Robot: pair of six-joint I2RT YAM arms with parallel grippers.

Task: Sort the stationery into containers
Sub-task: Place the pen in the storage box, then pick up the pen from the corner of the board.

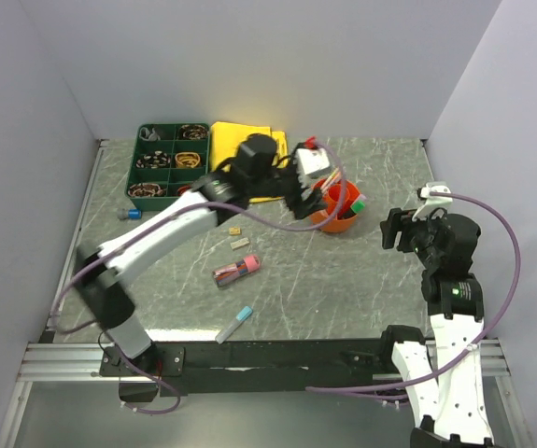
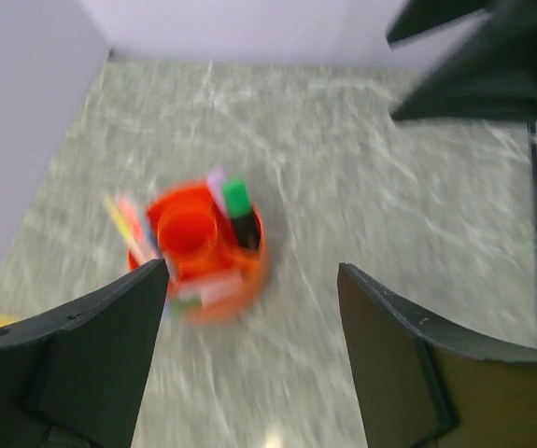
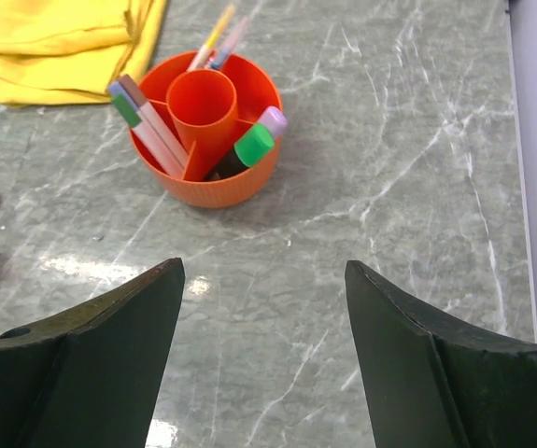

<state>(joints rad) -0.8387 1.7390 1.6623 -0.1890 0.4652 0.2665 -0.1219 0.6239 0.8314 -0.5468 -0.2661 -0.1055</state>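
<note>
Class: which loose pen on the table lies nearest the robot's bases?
The blue-capped pen, lying alone by the near edge; the pink markers lie farther in.

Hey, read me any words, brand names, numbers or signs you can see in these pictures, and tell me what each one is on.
No text can be read in any view.
Markers in the orange pot: any print is too small to read, and the left wrist view is blurred.
Loose pens in the top view: too small to read.
Green tray: no label shows.
Yellow cloth: plain, no writing.
</note>
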